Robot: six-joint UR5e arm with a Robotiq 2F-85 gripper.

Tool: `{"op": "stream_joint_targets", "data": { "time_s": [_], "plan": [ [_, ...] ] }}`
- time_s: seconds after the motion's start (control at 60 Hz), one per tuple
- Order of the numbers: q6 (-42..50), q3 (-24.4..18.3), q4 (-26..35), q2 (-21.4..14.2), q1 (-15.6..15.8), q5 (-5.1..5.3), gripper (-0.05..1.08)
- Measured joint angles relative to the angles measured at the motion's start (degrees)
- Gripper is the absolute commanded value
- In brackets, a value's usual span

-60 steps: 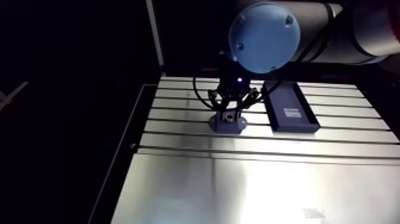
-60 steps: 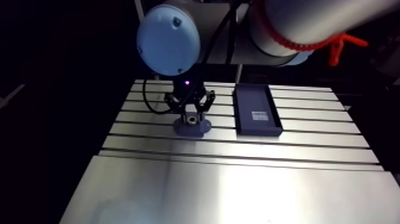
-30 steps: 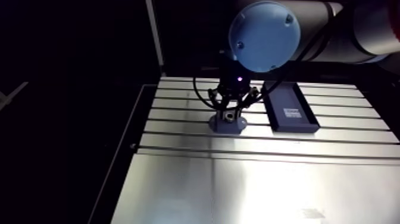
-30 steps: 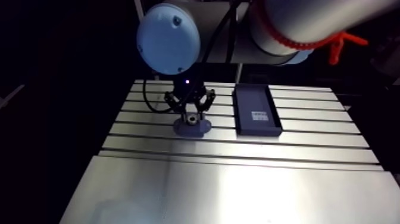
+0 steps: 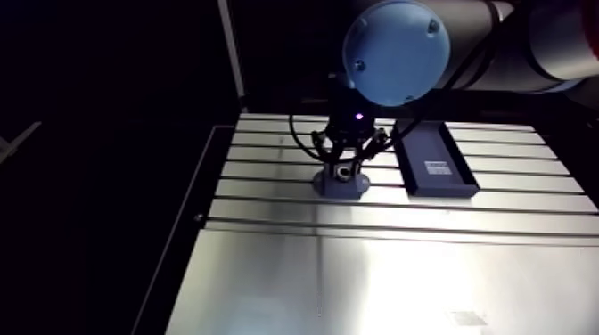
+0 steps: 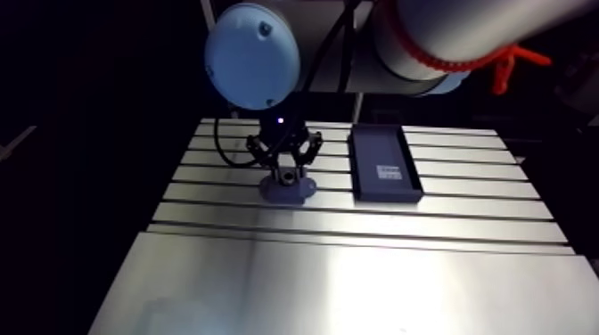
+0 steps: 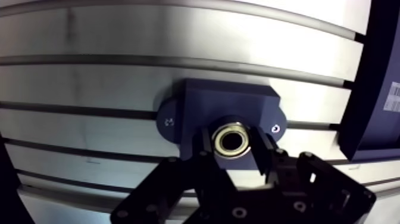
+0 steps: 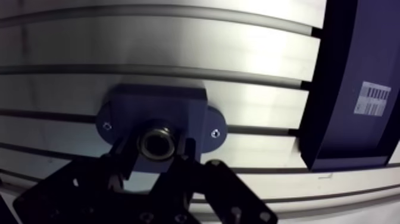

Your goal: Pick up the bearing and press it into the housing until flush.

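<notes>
Pressing step in hand, by the look of it: hand (image 7: 232,146) clamped on the bearing (image 7: 232,139), one dark finger (image 7: 205,149) against each side of the ring; held right over the middle of the housing (image 7: 223,107), at the mouth of its bore; cannot tell from the wrist view whether already partway in or merely resting at the rim; judged not yet flush, given the grip on the outer wall above the housing top. Next, probably: a straight push down along the bore's axis, squarely, so as not to cock the ring; then a release and perhaps a final press from above, to avoid fouling the housing top with fingers wrapped round the outer wall. Bearing: small bright metal ring, silvery outer race, darker inner band, open dark centre, face turned up toward the wrist camera, seemingly level. Housing: dark blue block with a rounded ear on each side and a small mark, likely a screw hole, in each ear; lying flat on the slotted aluminium worktop (image 7: 119,36); beside it, apart, a dark tray (image 8: 351,71) bearing a white label (image 8: 372,98); in the arm view, hand upright directly above the housing.
</notes>
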Motion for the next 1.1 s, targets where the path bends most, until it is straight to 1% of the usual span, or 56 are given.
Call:
{"op": "stream_joint_targets", "data": {
  "time_s": [0.6,1.1],
  "plan": [
    [-0.24,-0.16,0.20,-0.04,0.13,0.33,0.69],
    [-0.26,0.17,0.12,0.01,0.10,0.08,0.69]
  ]
}}
